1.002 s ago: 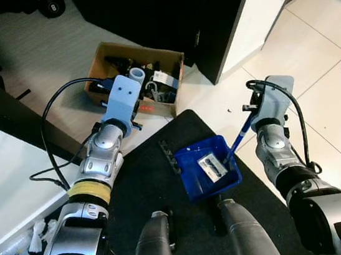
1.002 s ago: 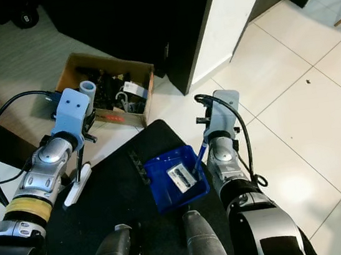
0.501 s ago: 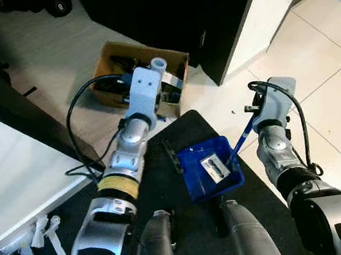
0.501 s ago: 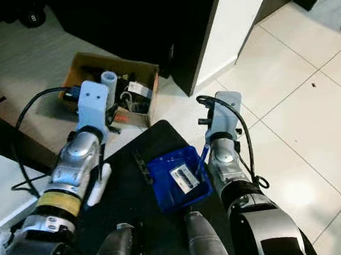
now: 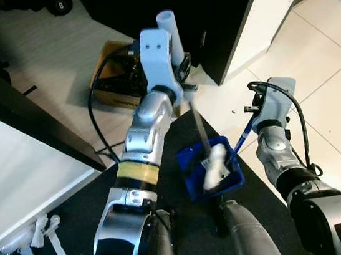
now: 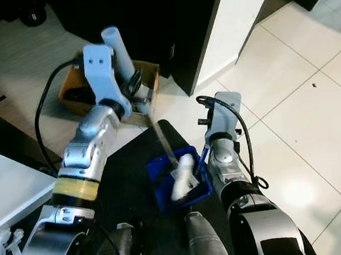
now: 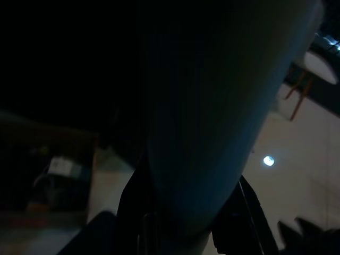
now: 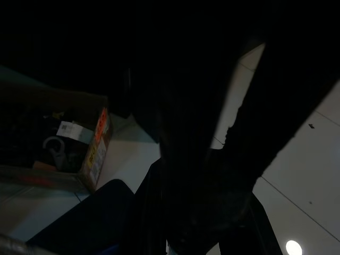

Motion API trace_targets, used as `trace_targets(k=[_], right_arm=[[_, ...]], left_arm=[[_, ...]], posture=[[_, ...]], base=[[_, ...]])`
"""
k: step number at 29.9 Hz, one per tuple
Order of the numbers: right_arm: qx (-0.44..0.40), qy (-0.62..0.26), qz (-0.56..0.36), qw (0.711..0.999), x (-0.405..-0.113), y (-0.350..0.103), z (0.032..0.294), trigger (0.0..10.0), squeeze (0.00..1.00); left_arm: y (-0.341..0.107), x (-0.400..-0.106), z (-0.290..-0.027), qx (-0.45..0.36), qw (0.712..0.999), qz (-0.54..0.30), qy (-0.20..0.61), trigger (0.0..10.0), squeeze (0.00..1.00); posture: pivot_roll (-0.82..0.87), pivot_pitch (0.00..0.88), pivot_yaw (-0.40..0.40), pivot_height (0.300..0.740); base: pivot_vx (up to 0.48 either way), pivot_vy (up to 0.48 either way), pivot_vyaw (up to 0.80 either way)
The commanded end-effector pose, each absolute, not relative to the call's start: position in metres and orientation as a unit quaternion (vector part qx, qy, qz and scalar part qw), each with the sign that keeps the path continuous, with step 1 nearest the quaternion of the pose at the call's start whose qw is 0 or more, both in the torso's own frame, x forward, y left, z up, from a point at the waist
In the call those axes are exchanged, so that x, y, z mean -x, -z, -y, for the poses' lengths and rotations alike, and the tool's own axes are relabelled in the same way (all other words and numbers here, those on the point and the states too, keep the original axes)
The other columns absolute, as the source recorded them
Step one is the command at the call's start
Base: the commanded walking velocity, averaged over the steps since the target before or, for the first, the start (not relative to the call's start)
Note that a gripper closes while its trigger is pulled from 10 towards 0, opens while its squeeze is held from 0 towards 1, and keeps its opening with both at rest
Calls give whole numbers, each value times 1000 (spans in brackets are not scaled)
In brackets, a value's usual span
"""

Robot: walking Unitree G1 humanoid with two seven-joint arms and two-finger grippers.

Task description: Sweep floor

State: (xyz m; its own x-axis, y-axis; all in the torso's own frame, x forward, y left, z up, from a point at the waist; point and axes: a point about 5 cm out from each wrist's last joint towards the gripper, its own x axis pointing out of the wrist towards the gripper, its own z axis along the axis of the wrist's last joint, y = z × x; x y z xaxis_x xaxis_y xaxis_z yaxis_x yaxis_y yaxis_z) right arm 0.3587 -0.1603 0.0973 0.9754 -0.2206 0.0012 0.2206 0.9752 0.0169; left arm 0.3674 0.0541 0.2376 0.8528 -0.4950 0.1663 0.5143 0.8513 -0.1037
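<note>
Dustpan (image 5: 192, 175) on black mat (image 5: 163, 166) — white tiles (image 5: 329, 94) beside; jaws' state unclear.

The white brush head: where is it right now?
In the eye views, the white brush head sits inside the blue plastic dustpan, on the black mat just ahead of the robot, beside the right arm.

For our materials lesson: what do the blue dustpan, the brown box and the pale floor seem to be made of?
Dustpan: probably moulded plastic, given its uniform saturated blue and slight sheen.
Box: cardboard, matte brown with thin raw-edged walls.
Floor: likely glazed ceramic tile, with large pale squares, dark grout lines and a glossy light reflection.
</note>
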Motion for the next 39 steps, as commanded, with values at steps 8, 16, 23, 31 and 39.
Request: trace_targets(k=[8,16,23,31,39], right_arm=[[5,107,-53,993,-348,-73,161,10000,0],[0,102,-53,993,-350,-75,160,10000,0],[-5,95,-54,994,-350,-75,157,10000,0],[-87,92,-51,991,-351,-77,169,10000,0],[-144,105,-3,984,-358,-98,192,10000,0]], left_arm=[[-265,-359,-89,-29,922,79,379,10000,0],[-291,-365,-143,-40,930,89,355,10000,0],[-278,-370,-167,-95,944,64,308,10000,0],[-233,-373,-211,-203,964,12,172,10000,0],[-210,-356,-280,-232,971,-40,48,10000,0]], posture=[[-3,297,-25,740],[0,289,-29,740],[0,279,-29,740],[-7,241,-17,740],[-5,201,-14,740]], base=[[0,0,0],[0,0,0],[0,0,0],[0,0,0],[0,0,0]])
